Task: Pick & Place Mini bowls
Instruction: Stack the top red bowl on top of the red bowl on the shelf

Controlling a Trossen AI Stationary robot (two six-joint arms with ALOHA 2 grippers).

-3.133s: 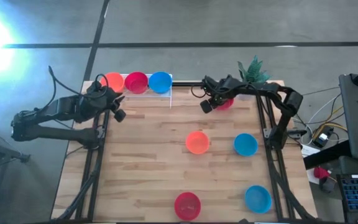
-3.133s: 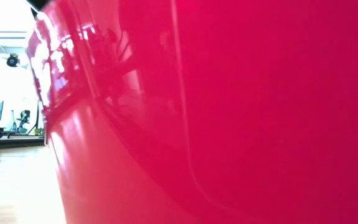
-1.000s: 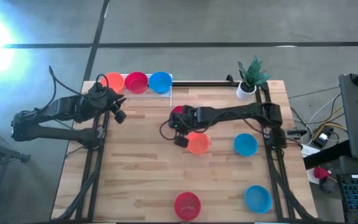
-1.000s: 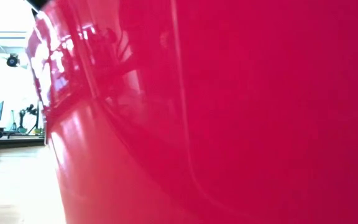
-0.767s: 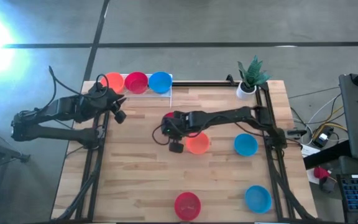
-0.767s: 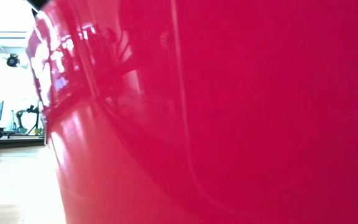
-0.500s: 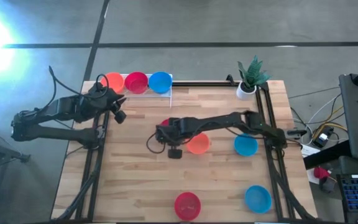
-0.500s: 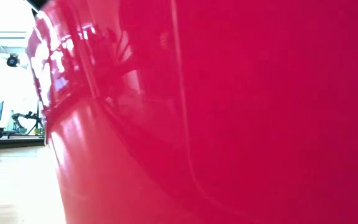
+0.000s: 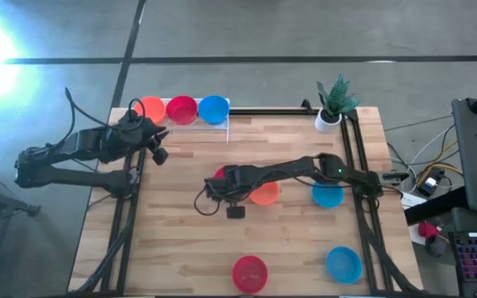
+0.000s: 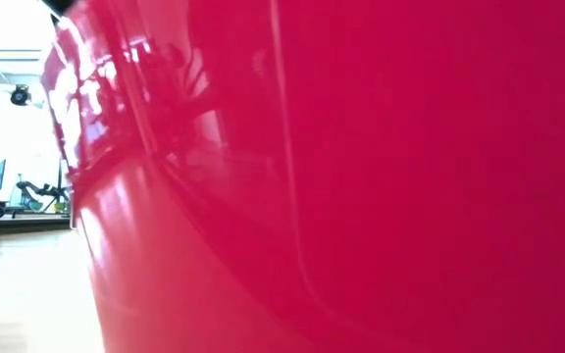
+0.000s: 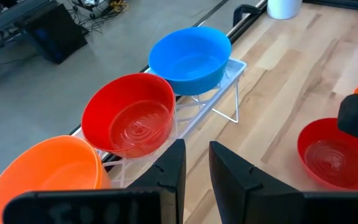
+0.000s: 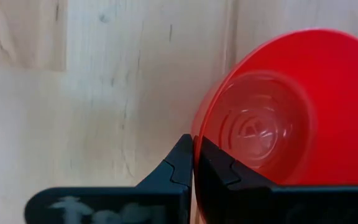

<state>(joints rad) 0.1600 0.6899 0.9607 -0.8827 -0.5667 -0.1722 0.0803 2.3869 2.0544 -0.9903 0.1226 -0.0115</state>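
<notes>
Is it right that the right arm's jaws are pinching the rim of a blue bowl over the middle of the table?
Not quite: the bowl is red, not blue. The right wrist view shows the right gripper with its jaws shut on that red rim. The rest holds: the high view puts it over the middle of the table.

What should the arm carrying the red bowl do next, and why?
Probably set it down here and let go. The right claw is shut on the red bowl's rim over mid-table, and the rack already holds orange, red and blue bowls at the far left corner.
</notes>
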